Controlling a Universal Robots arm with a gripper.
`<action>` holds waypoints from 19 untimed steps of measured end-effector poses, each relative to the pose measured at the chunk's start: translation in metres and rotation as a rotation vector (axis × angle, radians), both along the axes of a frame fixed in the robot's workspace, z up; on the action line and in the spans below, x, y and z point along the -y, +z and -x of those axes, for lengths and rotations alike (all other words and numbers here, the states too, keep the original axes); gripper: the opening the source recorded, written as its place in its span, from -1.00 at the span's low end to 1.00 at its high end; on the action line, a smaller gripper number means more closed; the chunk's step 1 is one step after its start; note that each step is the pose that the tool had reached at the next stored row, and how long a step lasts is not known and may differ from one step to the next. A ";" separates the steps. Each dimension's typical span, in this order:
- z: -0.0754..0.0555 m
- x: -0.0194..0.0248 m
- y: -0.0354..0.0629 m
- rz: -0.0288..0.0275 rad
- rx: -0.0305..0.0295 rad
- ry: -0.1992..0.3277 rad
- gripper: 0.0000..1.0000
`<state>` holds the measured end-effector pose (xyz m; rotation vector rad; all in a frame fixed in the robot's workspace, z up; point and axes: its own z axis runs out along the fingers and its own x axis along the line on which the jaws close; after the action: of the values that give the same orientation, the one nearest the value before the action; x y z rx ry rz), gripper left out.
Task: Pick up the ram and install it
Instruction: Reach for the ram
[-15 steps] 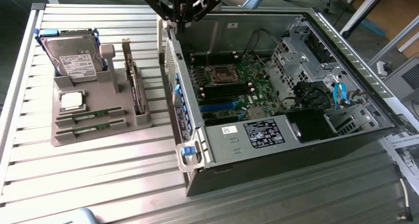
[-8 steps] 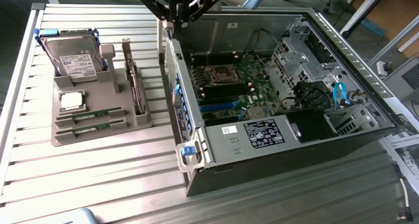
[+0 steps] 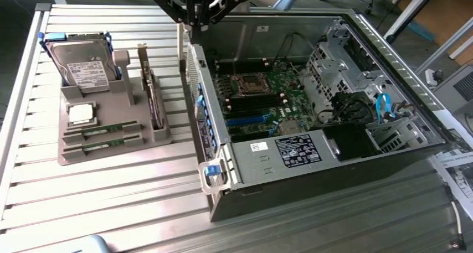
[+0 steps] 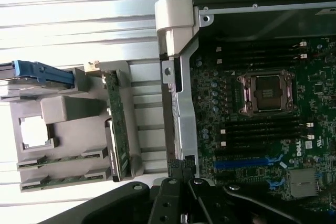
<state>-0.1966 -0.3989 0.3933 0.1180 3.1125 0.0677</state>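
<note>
Hovering, gripper (image 3: 203, 25) over the computer case (image 3: 296, 175), far edge, fingers pinched together, empty; well apart from the ram sticks (image 3: 103, 132) slotted in the grey holder (image 3: 70, 158), exterior view's left.

A ribbed metal bench (image 3: 111, 197) (bright with glare) stands over dark floor (image 3: 15, 15); papers (image 3: 454, 173) lie off its edge, the exterior view's right.
</note>
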 end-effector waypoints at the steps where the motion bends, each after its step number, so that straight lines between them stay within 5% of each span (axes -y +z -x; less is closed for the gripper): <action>1: 0.001 0.0000 0.0000 0.0000 0.0001 0.000 -0.79; 19: 0.015 0.0000 0.0000 0.0000 0.0000 0.000 -0.79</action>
<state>-0.2113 -0.3990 0.3933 0.1180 3.1125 0.0676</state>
